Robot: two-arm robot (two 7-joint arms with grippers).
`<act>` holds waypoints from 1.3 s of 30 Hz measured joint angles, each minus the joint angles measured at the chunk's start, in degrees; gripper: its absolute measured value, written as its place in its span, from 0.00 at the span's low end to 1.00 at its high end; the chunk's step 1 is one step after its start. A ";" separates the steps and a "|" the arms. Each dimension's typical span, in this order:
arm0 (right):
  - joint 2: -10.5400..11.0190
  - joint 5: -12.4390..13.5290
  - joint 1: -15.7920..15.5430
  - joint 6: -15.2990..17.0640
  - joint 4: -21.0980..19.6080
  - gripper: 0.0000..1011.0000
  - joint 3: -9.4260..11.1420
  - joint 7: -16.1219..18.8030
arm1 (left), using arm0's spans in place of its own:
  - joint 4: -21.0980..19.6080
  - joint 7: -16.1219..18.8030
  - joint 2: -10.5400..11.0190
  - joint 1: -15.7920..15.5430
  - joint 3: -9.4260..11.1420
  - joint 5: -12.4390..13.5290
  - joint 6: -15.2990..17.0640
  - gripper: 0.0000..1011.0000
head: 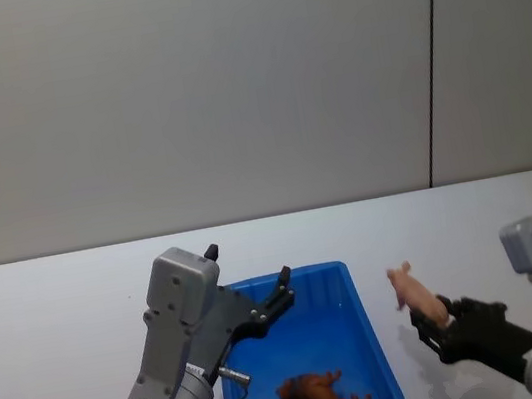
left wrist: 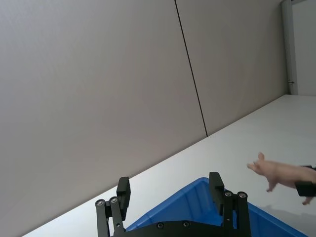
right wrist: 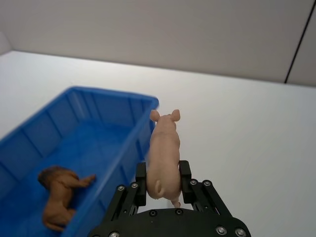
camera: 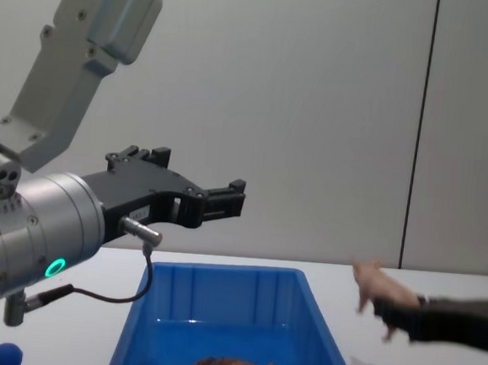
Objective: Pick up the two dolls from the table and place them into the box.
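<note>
At the far left, low at the chest view's edge, a small blue ball is seen; it is judged to be no part of the task. The left gripper is held above the left side of the box, its fingers spread wide with nothing between them. This pose fits a drop already made, since the brown lion is found lying on its side on the box floor, near the wall closest to the robot. The box is set on the white table between the two arms, so that it can be reached from either side. Just outside the box's right wall, and lifted clear of the table, the pink pig is pinched by its hindquarters in the right gripper, snout pointed away from the robot. It is carried low, and must presumably be raised so that the rim can be cleared. A shift leftward over the box is judged to be needed before release.
</note>
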 joint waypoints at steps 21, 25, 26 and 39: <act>-4.67 -0.46 6.83 3.07 0.97 0.39 -2.36 7.78 | 0.00 0.00 0.00 0.00 0.00 0.00 0.00 0.99; -5.90 -0.90 7.98 3.75 2.80 0.52 -3.19 8.46 | 0.00 0.00 0.00 0.00 0.00 0.00 0.00 0.99; -6.28 -1.06 8.34 3.91 3.42 0.52 -3.46 8.69 | 0.00 0.00 0.00 0.00 0.00 0.00 0.00 0.99; -6.94 -1.75 9.50 3.49 5.53 0.91 -4.00 9.50 | 0.00 0.00 0.00 0.00 0.00 0.00 0.00 0.99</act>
